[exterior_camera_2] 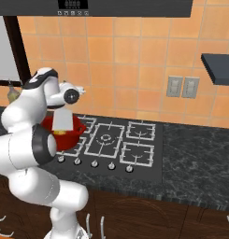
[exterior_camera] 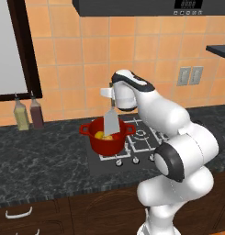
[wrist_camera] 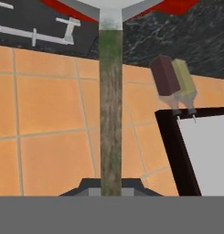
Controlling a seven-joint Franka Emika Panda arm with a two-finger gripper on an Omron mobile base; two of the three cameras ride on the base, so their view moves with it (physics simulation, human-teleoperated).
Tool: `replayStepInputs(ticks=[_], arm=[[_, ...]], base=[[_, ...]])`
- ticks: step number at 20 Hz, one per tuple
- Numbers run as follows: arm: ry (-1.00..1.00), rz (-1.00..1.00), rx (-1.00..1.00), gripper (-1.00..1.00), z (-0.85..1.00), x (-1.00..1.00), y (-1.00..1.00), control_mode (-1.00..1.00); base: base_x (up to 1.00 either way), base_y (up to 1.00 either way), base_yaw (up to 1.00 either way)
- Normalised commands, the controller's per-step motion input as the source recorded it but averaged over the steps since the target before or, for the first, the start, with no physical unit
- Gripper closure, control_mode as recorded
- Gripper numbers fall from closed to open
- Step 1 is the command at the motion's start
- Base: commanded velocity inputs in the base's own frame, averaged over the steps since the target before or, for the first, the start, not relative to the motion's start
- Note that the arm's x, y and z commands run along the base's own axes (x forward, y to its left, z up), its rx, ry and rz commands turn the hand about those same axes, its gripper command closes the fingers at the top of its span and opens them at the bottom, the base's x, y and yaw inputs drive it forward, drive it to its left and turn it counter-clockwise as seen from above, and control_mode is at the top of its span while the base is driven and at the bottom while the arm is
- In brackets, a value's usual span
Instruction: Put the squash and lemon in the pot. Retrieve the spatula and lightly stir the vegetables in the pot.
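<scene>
The red pot (exterior_camera: 106,139) stands on the stove's left burner. Inside it lie two yellow pieces: the brighter lemon (exterior_camera: 99,134) and the duller squash (exterior_camera: 108,137), partly hidden by the blade. My gripper (exterior_camera: 113,102) hangs just above the pot, shut on the spatula's handle (wrist_camera: 110,114). The pale spatula blade (exterior_camera: 110,121) points down into the pot's mouth. From the right base view the blade (exterior_camera_2: 64,119) covers part of the pot (exterior_camera_2: 75,134), below the gripper (exterior_camera_2: 65,106). In the hand view the handle runs from the gripper (wrist_camera: 111,187) up to the blade (wrist_camera: 111,8).
A black stove (exterior_camera_2: 111,140) with knobs along its front sits in the dark stone counter (exterior_camera: 40,156). Two bottles (exterior_camera: 29,114) stand at the back left under a dark window frame (exterior_camera: 24,50). Outlets (exterior_camera: 189,75) sit on the orange tiled wall, and a hood (exterior_camera: 146,7) hangs above.
</scene>
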Motion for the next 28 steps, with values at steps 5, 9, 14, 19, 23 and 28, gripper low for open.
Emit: replayStepInputs(ticks=[5,9,14,19,23,28], arm=[[-0.08,0.0,0.03,1.0,-0.03,0.22,0.01,-1.0],[-0.14,0.0,0.01,1.0,-0.3,0.0,0.13,-1.0],[-0.09,0.0,0.0,1.0,-0.33,0.0,0.13,-1.0],[0.0,0.0,0.0,1.0,-0.25,-0.02,0.0,-1.0],[-0.01,0.0,0.0,1.0,-0.22,-0.09,0.0,-1.0],[-0.03,0.0,0.0,1.0,-0.07,-0.23,0.0,-1.0]], base=[[0.0,0.0,0.0],[0.0,0.0,0.0],[0.0,0.0,0.0],[0.0,0.0,0.0],[0.0,0.0,0.0],[0.0,0.0,0.0]])
